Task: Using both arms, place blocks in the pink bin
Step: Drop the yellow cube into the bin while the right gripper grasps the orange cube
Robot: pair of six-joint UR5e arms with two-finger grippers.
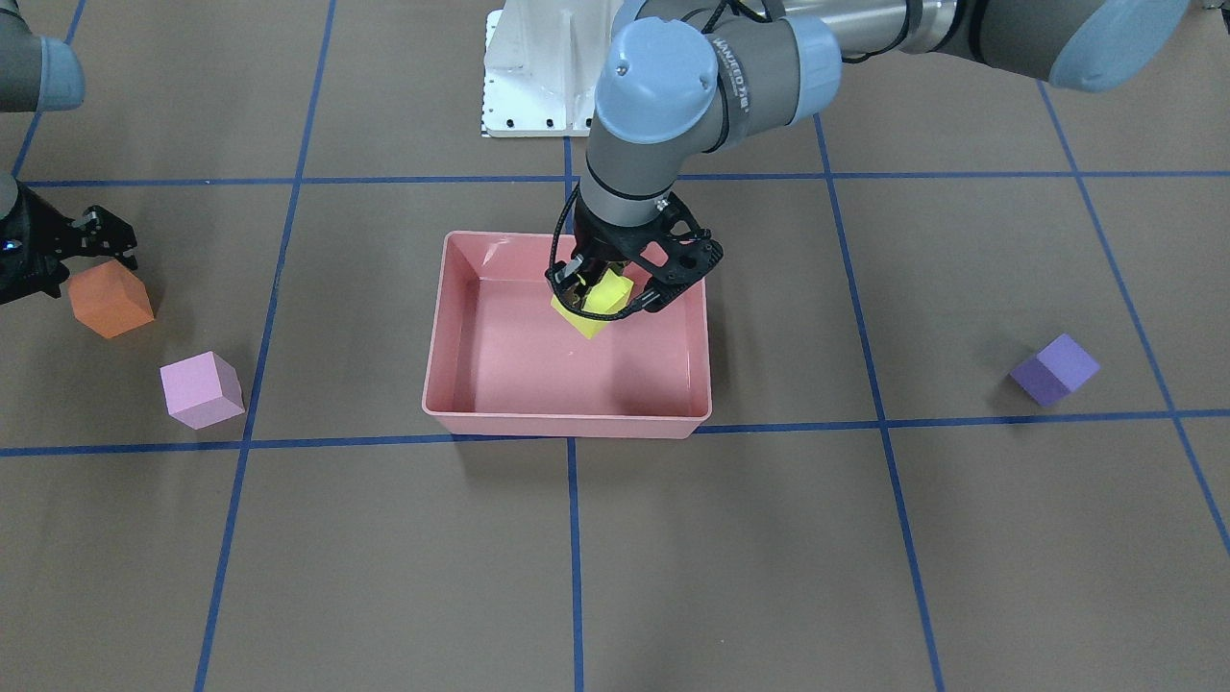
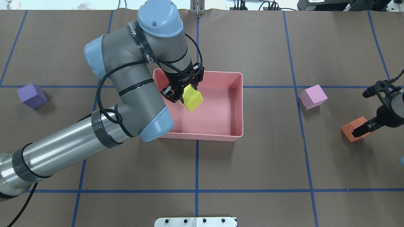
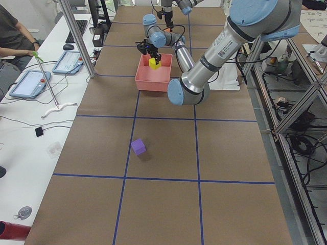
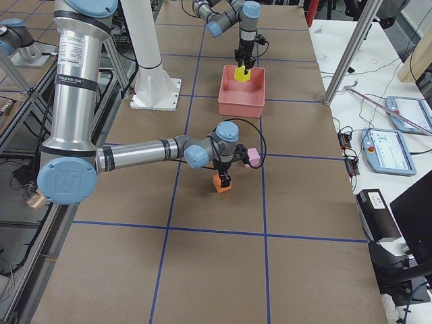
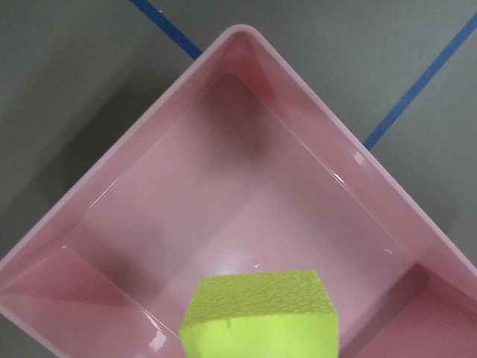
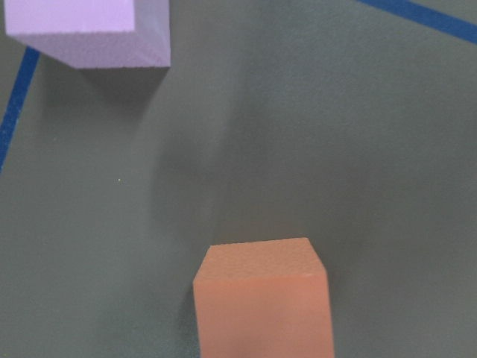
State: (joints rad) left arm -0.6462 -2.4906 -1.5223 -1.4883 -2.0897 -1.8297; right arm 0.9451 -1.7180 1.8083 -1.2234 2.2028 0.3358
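Observation:
The pink bin (image 1: pixel 567 408) (image 2: pixel 236 107) sits mid-table. My left gripper (image 1: pixel 603 293) (image 2: pixel 186 94) hangs over the bin's robot-side half, shut on the yellow block (image 1: pixel 596 306) (image 2: pixel 192 98) and holding it above the floor. The left wrist view shows that block (image 5: pixel 261 317) over the bare bin floor (image 5: pixel 246 194). My right gripper (image 1: pixel 77 274) (image 2: pixel 362 113) is open just over the orange block (image 1: pixel 110 300) (image 2: pixel 353 130), which lies on the table and shows in the right wrist view (image 6: pixel 261 298). The light pink block (image 1: pixel 200 388) (image 2: pixel 312 96) lies near it. The purple block (image 1: pixel 1054 368) (image 2: pixel 31 95) lies far off on my left side.
The white base pedestal (image 1: pixel 538 67) stands behind the bin. Blue tape lines grid the brown table. In the side views a metal post (image 3: pixel 76 35) and a desk with tablets and a seated person (image 3: pixel 15 35) lie beyond the table's far edge.

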